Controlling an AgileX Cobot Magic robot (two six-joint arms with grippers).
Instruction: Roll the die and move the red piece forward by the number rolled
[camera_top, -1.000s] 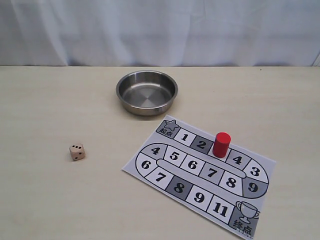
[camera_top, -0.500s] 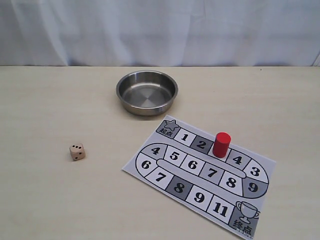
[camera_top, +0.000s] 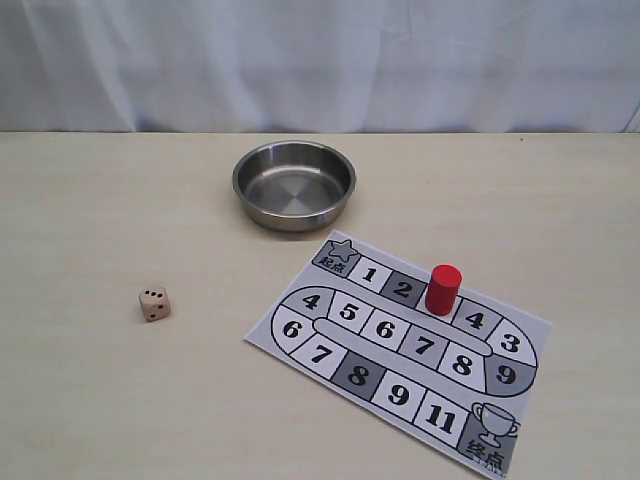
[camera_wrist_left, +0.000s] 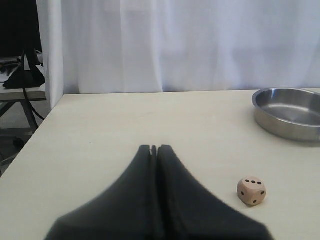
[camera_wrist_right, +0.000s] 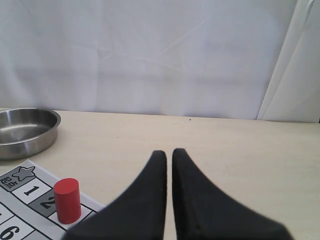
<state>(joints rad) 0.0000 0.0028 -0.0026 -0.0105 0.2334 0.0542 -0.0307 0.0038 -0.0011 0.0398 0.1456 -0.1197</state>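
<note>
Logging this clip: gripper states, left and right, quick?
Left gripper: closed, holding nothing.
Right gripper: closed but for a thin slit, holding nothing.

Exterior view high, angled down; wrist views low, bowl (camera_top: 293, 222) shared

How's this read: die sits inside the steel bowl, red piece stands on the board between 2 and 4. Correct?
No. The die lies on the table left of the board, not in the steel bowl, per the exterior view. The red piece does stand between 2 and 4.
</note>
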